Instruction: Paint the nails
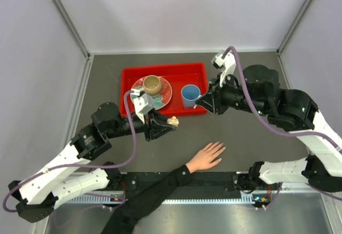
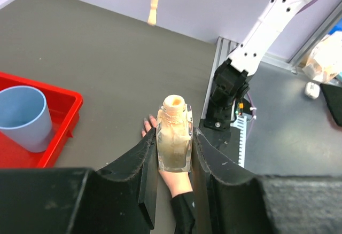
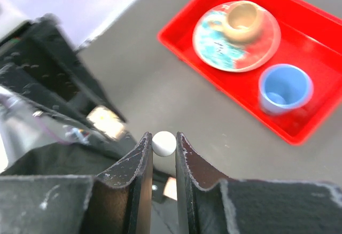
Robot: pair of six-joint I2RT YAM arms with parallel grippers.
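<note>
Nails (image 1: 220, 149): at the tips of the spread fingers of a hand (image 1: 206, 157) lying palm down on the dark table (image 1: 256, 143) near its front edge, between the two arm bases. They are too small to tell apart.
Left gripper (image 1: 170, 122): clamped on a small open bottle (image 1: 173, 121) of beige liquid, held upright beyond the hand.
Right gripper (image 1: 197, 104): clenched on a small white knob (image 3: 163, 143), just beside the blue cup (image 1: 190, 95).
Red tray (image 1: 128, 73): behind both grippers, holding the blue cup and a patterned plate (image 1: 162, 99) with a tan bowl (image 1: 152, 84) on it.
Left wrist view only: the bottle (image 2: 175, 117) hides most of the hand (image 2: 173, 179). A pale brush stick (image 2: 154, 7) hangs at the top edge.
Right wrist view only: the knob between the jaws; no hand is visible.
</note>
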